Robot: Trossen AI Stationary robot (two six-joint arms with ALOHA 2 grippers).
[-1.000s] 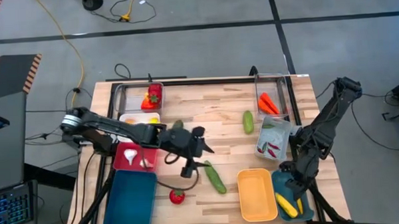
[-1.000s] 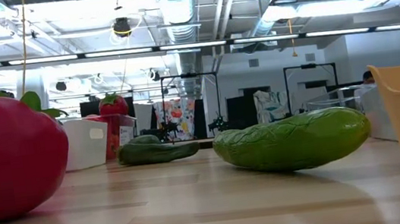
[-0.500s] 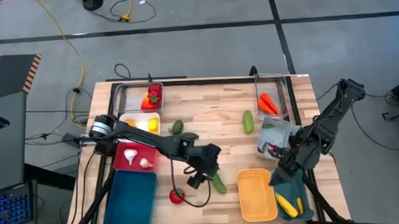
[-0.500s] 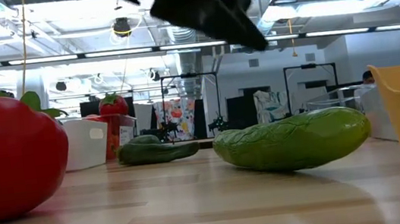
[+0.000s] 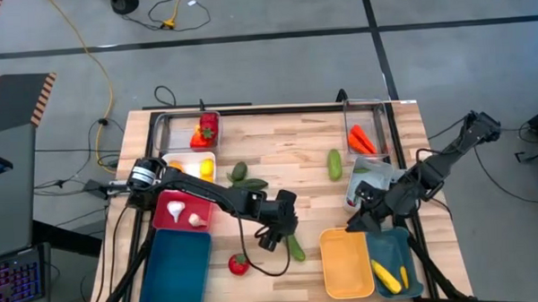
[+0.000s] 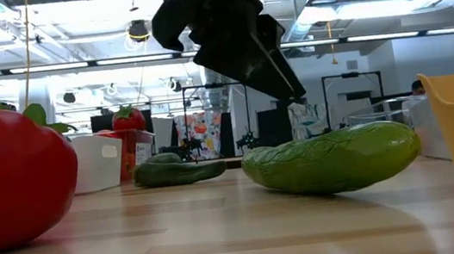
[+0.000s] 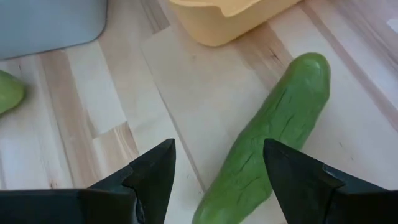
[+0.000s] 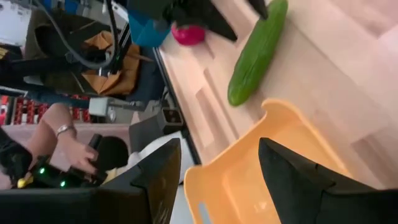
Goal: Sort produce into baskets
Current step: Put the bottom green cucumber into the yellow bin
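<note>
Two released pincers: left pincer (image 5: 270, 241) above cucumber (image 5: 294, 247) beside tomato (image 5: 239, 264), right pincer (image 5: 351, 225) over orange-yellow basket (image 5: 345, 265).

A wooden table is seen from above. A green cucumber (image 5: 294, 247) lies tilted at lower centre, beside a red tomato (image 5: 239, 264) to its left. Another cucumber (image 5: 335, 164) lies upright at centre right. An empty orange-yellow basket (image 5: 345, 262) and a teal basket (image 5: 391, 263) with yellow produce are placed at lower right. Carrots (image 5: 361, 141) are held in a clear basket (image 5: 367, 128) at upper right. White garlic (image 5: 177, 211) rests in a pink-red basket (image 5: 182, 211) at left.
</note>
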